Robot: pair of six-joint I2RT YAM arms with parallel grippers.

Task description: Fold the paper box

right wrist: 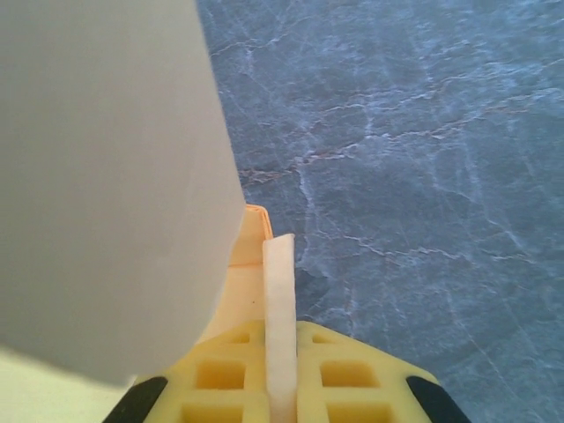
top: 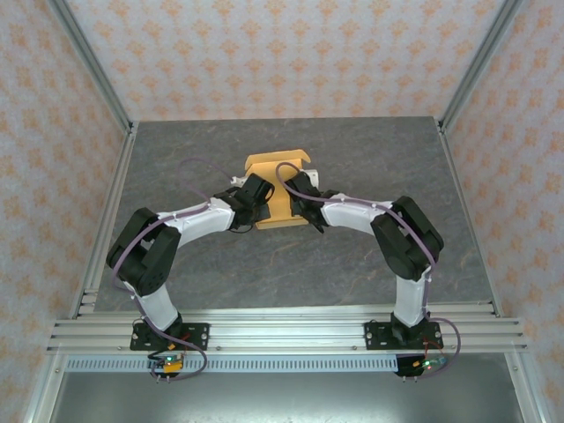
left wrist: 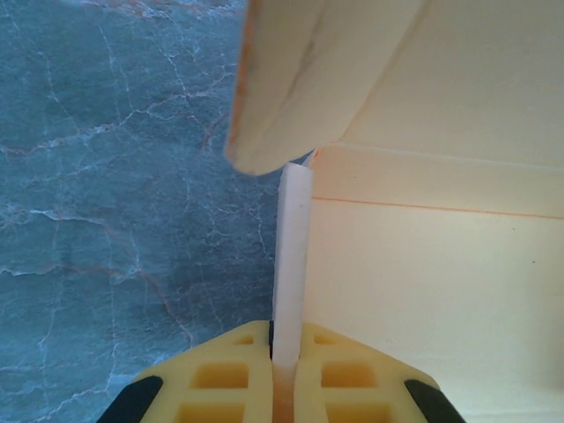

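The tan-orange paper box lies at the middle of the grey table, partly hidden by both wrists. My left gripper is at its left side and my right gripper at its right side. In the left wrist view my left gripper is shut on an upright, edge-on side wall of the paper box, with the flat panel to its right. My right gripper is likewise shut on a thin edge-on wall, and a large blurred flap rises close on the left.
The table is dark grey marbled stone with metal posts at its far corners and patterned walls around it. An aluminium rail carrying both arm bases runs along the near edge.
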